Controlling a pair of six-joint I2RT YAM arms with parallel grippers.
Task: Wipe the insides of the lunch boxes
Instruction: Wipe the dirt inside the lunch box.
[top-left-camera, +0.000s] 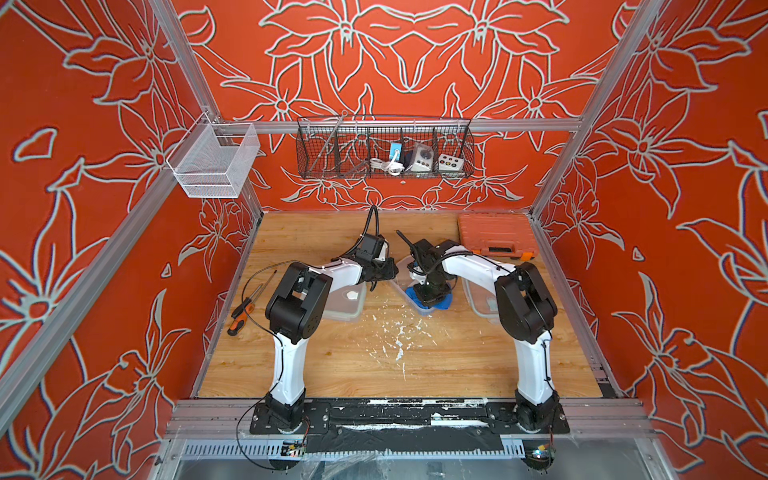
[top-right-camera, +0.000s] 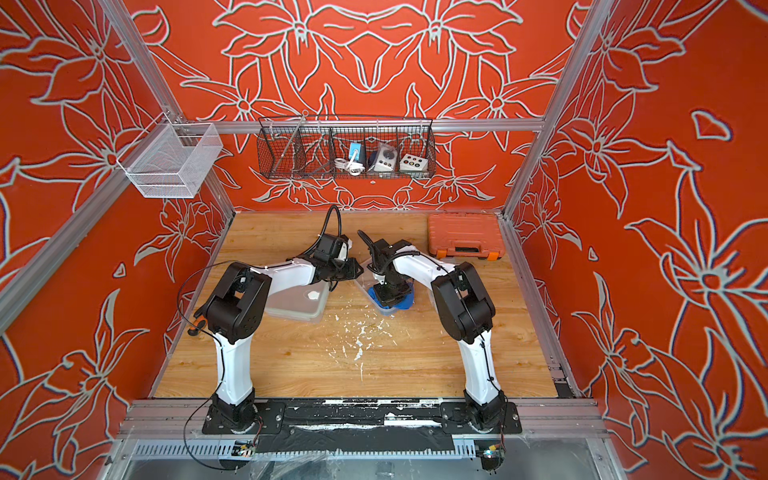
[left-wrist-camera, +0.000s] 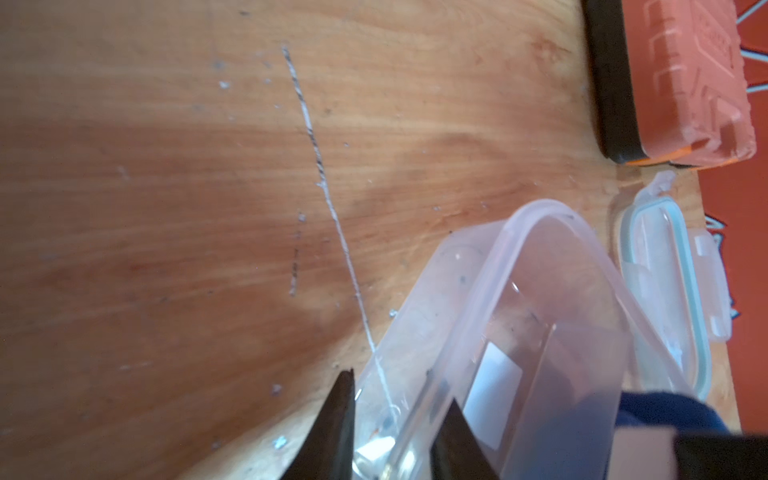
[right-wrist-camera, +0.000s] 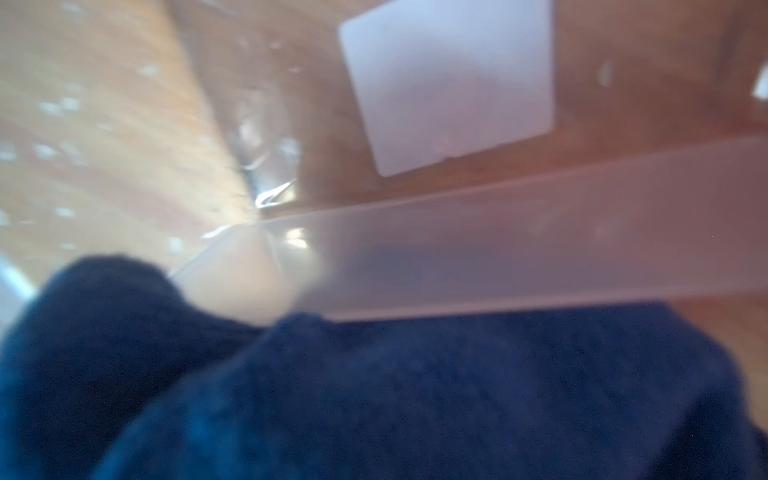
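Much of the table's (top-left-camera: 332, 374) near half lies open, with only white flecks (top-left-camera: 395, 332) scattered there. Two lunch boxes sit mid-table: the plain lunch box (top-left-camera: 349, 307) left of centre, the divided lunch box (left-wrist-camera: 540, 291) at the centre. The left gripper (left-wrist-camera: 399, 386) pinches the divided box's rim. The right gripper (top-left-camera: 430, 296), closed on one blue cloth (right-wrist-camera: 415, 395), sits inside that box. One lid (left-wrist-camera: 665, 282) lies beside it, and one orange case (top-left-camera: 494, 237) hugs the far right corner

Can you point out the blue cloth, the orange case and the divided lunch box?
Dark blue fabric cloth (right-wrist-camera: 374, 395): right wrist view, middle of its surface.
Orange plastic rectangular tool case (top-left-camera: 496, 235): in a top view, centre of lid.
Translucent plastic lunch box with divider (left-wrist-camera: 552, 206): left wrist view, its rim.
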